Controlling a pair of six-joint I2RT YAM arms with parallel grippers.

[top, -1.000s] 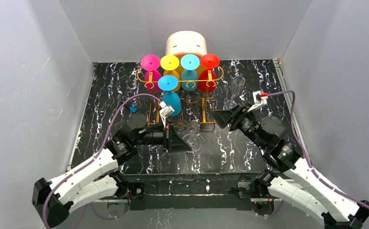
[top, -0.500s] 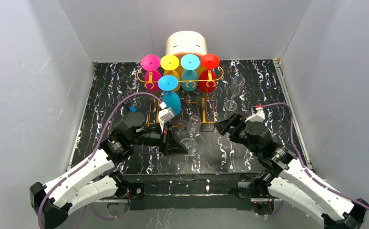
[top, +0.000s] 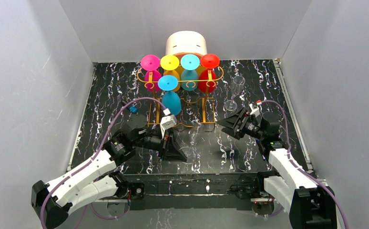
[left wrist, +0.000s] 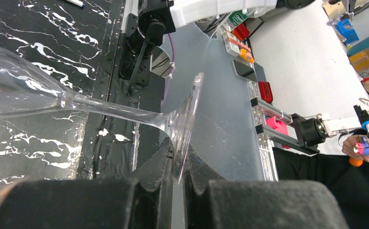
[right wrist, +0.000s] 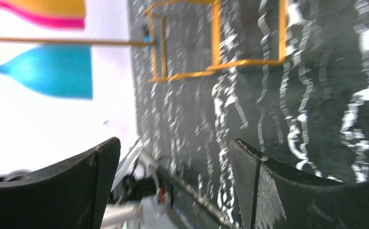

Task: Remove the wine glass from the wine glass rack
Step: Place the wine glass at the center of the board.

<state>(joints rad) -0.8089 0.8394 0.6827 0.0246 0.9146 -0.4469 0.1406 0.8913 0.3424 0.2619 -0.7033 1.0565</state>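
a black table (top: 111, 95) veined with white marbling is seen in the overhead view, enclosed by plain pale grey walls (top: 30, 71) at the left, right and back. the wine glass rack (top: 205, 112) is placed at upper centre, hung with coloured glasses (top: 169, 62) – pink, yellow, cyan and red. a white round box (top: 186, 44) is set behind it against the back wall. a second clear glass (top: 236, 88) is stood upright just right of the rack.

the wine glass (left wrist: 116, 110) is found off the rack, at lower centre of the overhead frame. its foot rim is pinched between the fingers of the left gripper (left wrist: 178, 167), the bowl pointed away over the marbling – whether the surface is touched cannot be told. the right gripper (right wrist: 173, 148) is held with fingers spread wide and nothing between them, right of centre.
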